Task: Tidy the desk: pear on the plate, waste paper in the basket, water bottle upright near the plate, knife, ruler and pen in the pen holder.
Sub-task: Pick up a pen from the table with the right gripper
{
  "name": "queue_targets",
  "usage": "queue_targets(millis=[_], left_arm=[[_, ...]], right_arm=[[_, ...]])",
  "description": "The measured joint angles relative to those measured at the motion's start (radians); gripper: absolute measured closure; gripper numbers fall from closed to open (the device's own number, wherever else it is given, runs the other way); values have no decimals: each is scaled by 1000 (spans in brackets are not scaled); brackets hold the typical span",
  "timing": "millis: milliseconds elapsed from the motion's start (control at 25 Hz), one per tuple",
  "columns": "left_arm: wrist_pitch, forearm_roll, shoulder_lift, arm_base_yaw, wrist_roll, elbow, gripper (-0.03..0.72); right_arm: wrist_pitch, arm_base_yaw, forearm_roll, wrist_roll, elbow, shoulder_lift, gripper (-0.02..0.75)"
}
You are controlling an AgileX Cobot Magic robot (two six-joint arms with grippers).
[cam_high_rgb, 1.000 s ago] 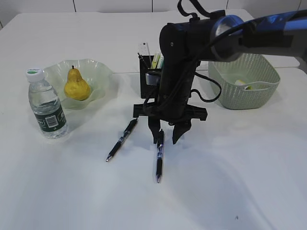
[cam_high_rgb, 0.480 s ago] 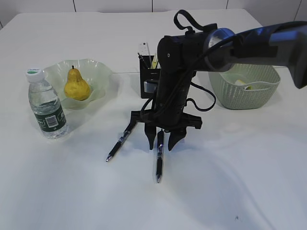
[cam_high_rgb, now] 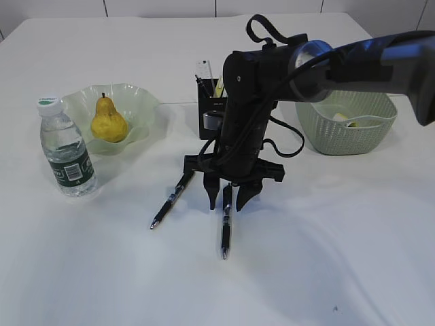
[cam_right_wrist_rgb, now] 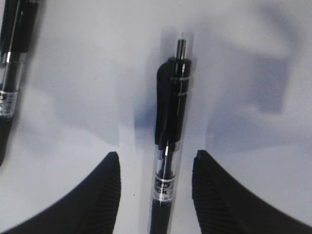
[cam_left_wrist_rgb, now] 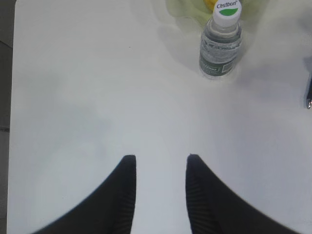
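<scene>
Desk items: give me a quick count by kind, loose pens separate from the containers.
Loose pens on the desk: 2, one left, one between the right gripper's open jaws
Bottles: 1
Pears: 1
Plates: 1
Pen holders: 1
Baskets: 1
Total: 7

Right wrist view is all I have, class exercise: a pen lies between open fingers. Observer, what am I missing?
Observer: A second pen lies left of yours, apart from it, both on the desk.
Operator: Is the pear sorted?
Observer: Yes, the pear sits on the plate.
Operator: And the bottle?
Observer: The water bottle stands upright beside the plate.
Operator: The other arm?
Observer: The left end effector hangs open over bare desk, holding nothing.
</scene>
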Motion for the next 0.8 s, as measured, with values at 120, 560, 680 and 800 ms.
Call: queue_targets(millis=[120, 560, 680, 800], left_arm=[[0, 0, 0, 0, 0, 0, 449], [0, 0, 0, 0, 0, 0, 449], [0, 0, 0, 0, 0, 0, 449], [0, 0, 0, 0, 0, 0, 449]], right_arm=[[0, 0, 0, 0, 0, 0, 351], [-1, 0, 0, 0, -6, 17, 351], [-1, 0, -2, 0, -6, 17, 351], [-1, 0, -13, 0, -6, 17, 351]])
